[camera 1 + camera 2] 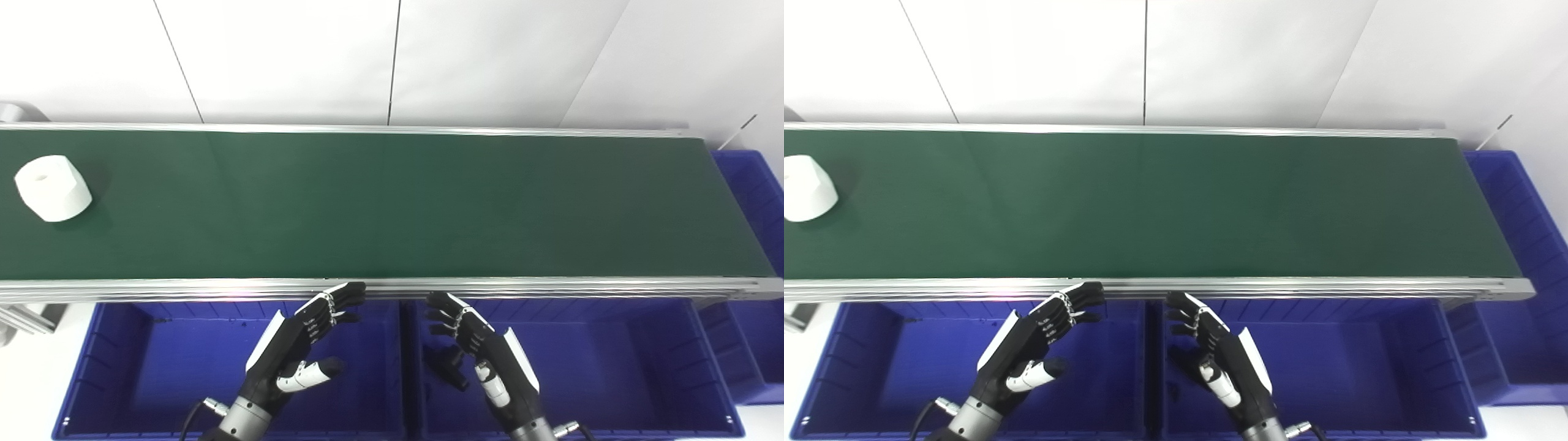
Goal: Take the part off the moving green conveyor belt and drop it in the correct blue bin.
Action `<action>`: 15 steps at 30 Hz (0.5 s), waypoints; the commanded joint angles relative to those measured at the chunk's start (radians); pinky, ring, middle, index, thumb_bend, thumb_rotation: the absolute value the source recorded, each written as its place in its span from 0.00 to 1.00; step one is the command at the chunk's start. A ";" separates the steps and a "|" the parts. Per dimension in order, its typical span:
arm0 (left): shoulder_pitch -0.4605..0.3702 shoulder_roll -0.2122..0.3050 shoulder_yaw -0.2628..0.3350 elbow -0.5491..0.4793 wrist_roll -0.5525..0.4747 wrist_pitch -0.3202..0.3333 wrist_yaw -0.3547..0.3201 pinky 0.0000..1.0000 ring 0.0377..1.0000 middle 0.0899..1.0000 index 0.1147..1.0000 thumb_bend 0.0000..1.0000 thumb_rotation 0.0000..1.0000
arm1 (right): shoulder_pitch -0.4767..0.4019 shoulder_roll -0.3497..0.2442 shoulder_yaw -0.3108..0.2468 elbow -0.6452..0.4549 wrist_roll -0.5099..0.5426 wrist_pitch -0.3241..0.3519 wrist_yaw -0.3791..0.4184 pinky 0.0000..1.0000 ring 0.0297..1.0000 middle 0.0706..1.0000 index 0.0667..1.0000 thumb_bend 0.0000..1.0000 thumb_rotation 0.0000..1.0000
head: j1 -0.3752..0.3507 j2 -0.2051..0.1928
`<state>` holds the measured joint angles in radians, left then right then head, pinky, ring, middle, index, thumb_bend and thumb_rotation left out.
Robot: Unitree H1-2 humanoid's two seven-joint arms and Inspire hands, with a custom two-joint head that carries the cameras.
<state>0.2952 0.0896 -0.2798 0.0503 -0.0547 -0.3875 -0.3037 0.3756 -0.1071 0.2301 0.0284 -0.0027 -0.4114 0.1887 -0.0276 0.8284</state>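
White part (52,188), a stubby faceted piece with a small hole in its top, sat on the green conveyor belt (392,205) at the belt's far left end, between the belt's two aluminium rails and a little nearer the back one. In the right eye view the picture's edge cut off its left side, so its full outline showed only in the left eye view. What lay past the belt's left end was mostly out of frame; only a grey sliver showed there.

Left hand (300,346) hovered just in front of the belt's near rail, fingers (343,297) spread and gently curled, thumb held apart, holding nothing and touching nothing. Right hand (481,346) hung beside it in the same loose, spread pose, also empty, its fingertips just short of the near rail. Both wrists ran off the bottom edge.

Left blue bin (116,361) and right blue bin (637,361) stood side by side in front of the belt, under the hands; the left one's visible floor held nothing, the right one held a black part near its left side, and the hands hid part of each. A third blue bin (750,202) stood at the belt's right end, cropped by the frame
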 commanded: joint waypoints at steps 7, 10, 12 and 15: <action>0.000 0.002 -0.002 -0.035 -0.007 -0.015 -0.004 0.78 0.85 0.85 0.80 0.84 0.69 | 0.002 0.001 0.002 -0.028 0.003 -0.055 0.004 0.76 0.82 0.84 0.85 0.96 0.98 | 0.000 0.000; -0.003 0.001 -0.002 -0.028 -0.011 -0.025 -0.006 0.78 0.85 0.85 0.80 0.83 0.68 | 0.002 0.001 0.002 -0.029 0.005 -0.054 0.005 0.76 0.82 0.85 0.85 0.97 0.97 | 0.002 0.003; -0.004 0.000 -0.001 -0.026 -0.010 -0.029 -0.005 0.77 0.85 0.84 0.80 0.83 0.68 | 0.001 0.002 0.002 -0.029 0.006 -0.054 0.004 0.76 0.82 0.84 0.85 0.96 0.97 | 0.002 0.003; -0.005 0.000 -0.001 -0.024 -0.006 -0.029 -0.003 0.77 0.85 0.84 0.79 0.84 0.69 | -0.001 0.002 0.002 -0.025 0.004 -0.056 0.004 0.76 0.82 0.84 0.85 0.96 0.97 | 0.003 -0.002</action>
<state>0.2958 0.0896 -0.2792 0.0495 -0.0562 -0.3853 -0.3037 0.3754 -0.1072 0.2320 0.0283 -0.0028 -0.4113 0.1884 -0.0246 0.8253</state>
